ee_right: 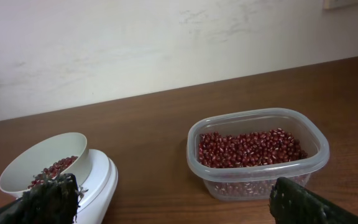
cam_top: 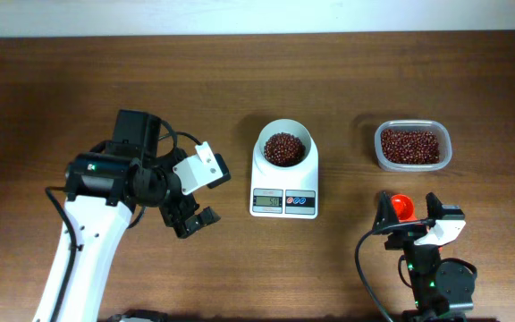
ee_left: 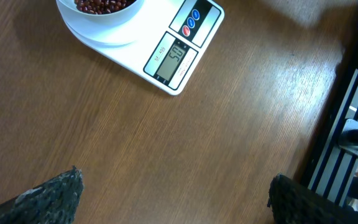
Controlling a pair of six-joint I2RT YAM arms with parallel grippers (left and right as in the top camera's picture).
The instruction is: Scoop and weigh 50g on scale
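My left gripper stands wide and empty above the brown wooden bench, near the small white digital scale in the middle. In its round white bowl lies a heap of small dark red-brown beans. My right gripper is wide too, near the clear rectangular plastic tub with more beans. From above, an orange-red plastic scoop shows between its fingers; whether it touches them I cannot tell.

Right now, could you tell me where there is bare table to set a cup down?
Bare wood between the scale and the tub, and in front of the scale. Crowded around the scoop at the right gripper and beside the left gripper.
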